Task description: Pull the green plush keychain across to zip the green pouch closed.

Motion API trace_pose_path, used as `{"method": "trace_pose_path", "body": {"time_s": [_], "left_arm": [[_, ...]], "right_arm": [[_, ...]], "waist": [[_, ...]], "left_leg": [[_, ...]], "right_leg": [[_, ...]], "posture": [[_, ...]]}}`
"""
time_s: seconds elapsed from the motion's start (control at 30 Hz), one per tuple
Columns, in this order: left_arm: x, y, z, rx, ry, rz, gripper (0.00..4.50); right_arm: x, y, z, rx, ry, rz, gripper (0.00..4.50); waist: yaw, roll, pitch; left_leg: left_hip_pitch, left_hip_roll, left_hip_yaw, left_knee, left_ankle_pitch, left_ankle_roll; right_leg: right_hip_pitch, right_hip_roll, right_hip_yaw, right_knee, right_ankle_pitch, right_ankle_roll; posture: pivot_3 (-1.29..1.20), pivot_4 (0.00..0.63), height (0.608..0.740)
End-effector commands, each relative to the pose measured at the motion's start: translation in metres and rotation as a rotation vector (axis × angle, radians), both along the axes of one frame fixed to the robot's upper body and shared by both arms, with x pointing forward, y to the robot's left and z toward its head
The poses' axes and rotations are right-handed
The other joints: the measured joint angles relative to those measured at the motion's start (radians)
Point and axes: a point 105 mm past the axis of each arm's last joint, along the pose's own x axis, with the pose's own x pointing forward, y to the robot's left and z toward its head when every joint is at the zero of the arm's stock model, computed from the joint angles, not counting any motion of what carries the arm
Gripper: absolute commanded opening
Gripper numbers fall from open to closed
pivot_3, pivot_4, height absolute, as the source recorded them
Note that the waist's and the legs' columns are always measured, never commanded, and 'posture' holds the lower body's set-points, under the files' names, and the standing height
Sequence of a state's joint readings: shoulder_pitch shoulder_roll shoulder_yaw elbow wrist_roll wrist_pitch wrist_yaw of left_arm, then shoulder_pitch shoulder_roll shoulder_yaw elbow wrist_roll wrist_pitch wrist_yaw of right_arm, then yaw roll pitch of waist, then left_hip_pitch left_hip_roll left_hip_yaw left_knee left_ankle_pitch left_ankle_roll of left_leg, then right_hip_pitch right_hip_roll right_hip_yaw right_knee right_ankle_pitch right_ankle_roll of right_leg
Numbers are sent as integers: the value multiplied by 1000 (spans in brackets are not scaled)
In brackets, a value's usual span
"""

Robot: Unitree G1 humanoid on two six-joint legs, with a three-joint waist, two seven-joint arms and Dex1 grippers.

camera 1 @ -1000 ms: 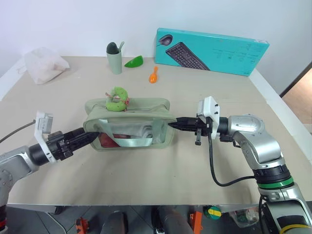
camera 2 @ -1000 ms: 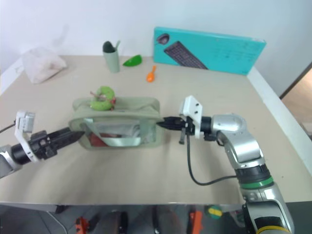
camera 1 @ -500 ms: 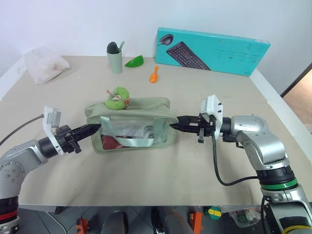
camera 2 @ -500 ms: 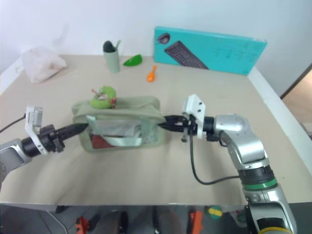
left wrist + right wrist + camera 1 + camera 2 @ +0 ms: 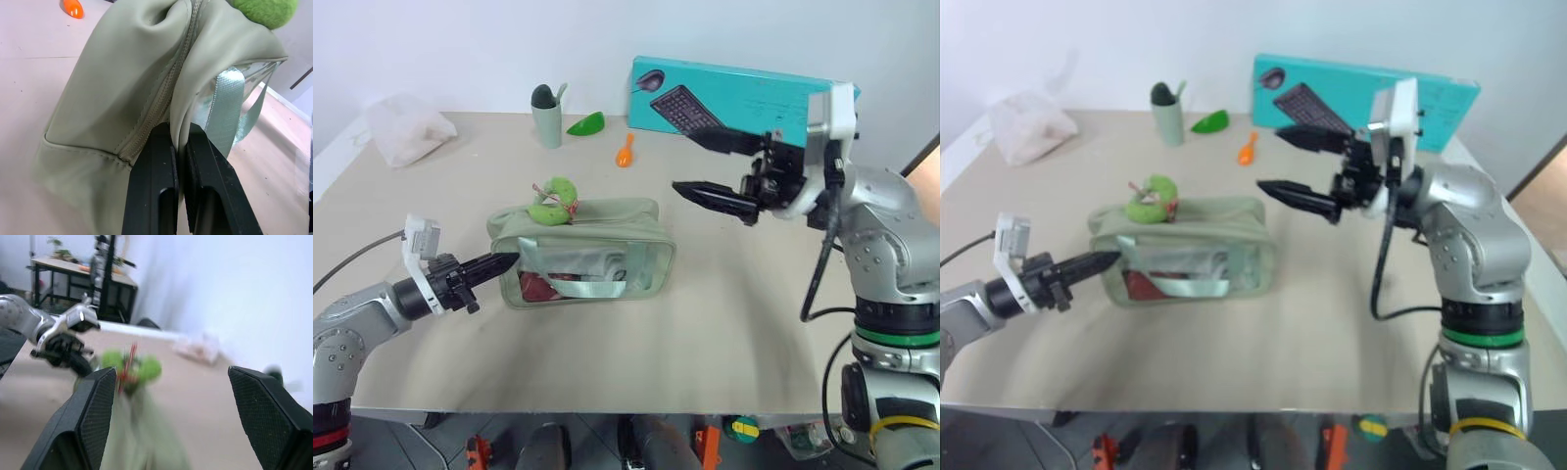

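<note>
My left fingers (image 5: 505,260) are closed, pinching the near-left end of the green pouch (image 5: 592,257) on the table (image 5: 724,313). The green plush keychain (image 5: 553,200) sits on top at that same left end. Pouch long axis goes left-right, so zip runs toward my right fingers (image 5: 690,163), wide open, above and right of the pouch, holding nothing.

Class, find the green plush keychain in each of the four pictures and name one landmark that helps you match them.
Left eye view: green plush keychain on the far left top corner of the green pouch.
Right eye view: same corner.
Left wrist view: fuzzy green edge at the upper right.
Right wrist view: blurred green ring, left of centre.
Shared landmark: the green pouch beneath it.
</note>
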State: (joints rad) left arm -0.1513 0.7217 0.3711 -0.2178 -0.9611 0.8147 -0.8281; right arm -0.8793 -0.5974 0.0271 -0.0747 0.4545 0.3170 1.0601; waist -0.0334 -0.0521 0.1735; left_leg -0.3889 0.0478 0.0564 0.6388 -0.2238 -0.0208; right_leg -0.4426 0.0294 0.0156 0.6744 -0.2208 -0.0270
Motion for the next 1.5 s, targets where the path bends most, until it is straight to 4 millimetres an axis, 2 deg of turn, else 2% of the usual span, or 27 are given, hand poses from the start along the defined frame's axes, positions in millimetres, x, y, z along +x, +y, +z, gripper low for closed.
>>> {"method": "trace_pose_path", "body": {"time_s": [0.03, 0.17, 0.3, 0.5, 0.83, 1.0, 1.03, 1.1, 1.3, 1.33, 1.37, 1.5], "left_arm": [[-5, -12, 2, 2, -7, -54, 0], [-7, -13, 1, -1, -11, -47, 0], [-9, -12, 0, -8, -18, -31, 0], [-12, -11, -1, -12, -20, -17, 0], [-13, -8, -5, -23, -13, 1, 0], [-14, -8, -6, -26, -13, 6, 0], [-14, -7, -7, -26, -13, 9, 0], [-14, -6, -7, -26, -12, 13, 0], [-16, -5, -8, -25, -10, 16, 0], [-16, -5, -8, -24, -10, 16, 0], [-16, -5, -9, -24, -10, 16, 0], [-13, -4, -8, -23, -10, 16, 0]], "right_arm": [[12, 37, -13, -213, -228, -7, 3771], [18, 56, -27, -332, -375, 46, 3771], [18, 63, -32, -362, -432, 89, 3771], [16, 69, -36, -372, -457, 133, 3771], [2, 98, -36, -334, -472, 228, 3771], [1, 107, -38, -321, -468, 243, 3771], [1, 108, -38, -320, -464, 244, 3240], [2, 108, -40, -323, -455, 249, 2678], [1, 105, -45, -332, -434, 272, 619], [0, 105, -45, -333, -433, 273, 170], [1, 104, -46, -334, -431, 273, 25], [2, 100, -47, -345, -426, 267, 25]], "waist": [[0, 0, 0], [13, 0, 0], [13, 0, 0], [13, 0, 0], [12, 0, 0], [12, 0, 0], [12, 0, 0], [12, 0, 0], [12, 0, 0], [12, 0, 0], [12, 0, 0], [12, 0, 0]], "left_leg": [[0, 0, 0, 0, 0, 0], [-4, 0, -2, 0, 0, 0], [-7, -2, -1, 0, -3, 0], [-6, -2, -1, 0, -4, 1], [-4, 0, -1, 0, -3, -1], [-4, 0, -1, 0, -3, -1], [-4, 0, -1, 0, -3, -1], [-4, 0, -1, 0, -3, -1], [-4, 0, -1, 0, -3, -1], [-4, 1, -1, 0, -3, -1], [-4, 1, -1, 0, -3, -1], [-3, 1, -1, 0, -3, -1]], "right_leg": [[0, 0, 0, 0, 0, 0], [0, -2, -2, -3, -1, 0], [0, -5, -1, -9, 0, 0], [0, -5, -1, -8, 0, 0], [1, -2, -1, -7, 1, -2], [1, -2, -1, -7, 1, -2], [1, -2, -1, -7, 1, -2], [1, -2, -1, -7, 1, -2], [1, -2, -1, -7, 2, -2], [1, -2, -1, -7, 2, -2], [1, -2, -1, -7, 2, -2], [1, -2, -1, -7, 2, -2]], "posture": [[0, 150, 740], [0, 150, 740], [0, 150, 740], [0, 150, 740], [0, 150, 740], [0, 150, 740], [0, 150, 740], [0, 150, 740], [0, 150, 740], [0, 150, 740], [0, 150, 740], [0, 150, 740]]}}
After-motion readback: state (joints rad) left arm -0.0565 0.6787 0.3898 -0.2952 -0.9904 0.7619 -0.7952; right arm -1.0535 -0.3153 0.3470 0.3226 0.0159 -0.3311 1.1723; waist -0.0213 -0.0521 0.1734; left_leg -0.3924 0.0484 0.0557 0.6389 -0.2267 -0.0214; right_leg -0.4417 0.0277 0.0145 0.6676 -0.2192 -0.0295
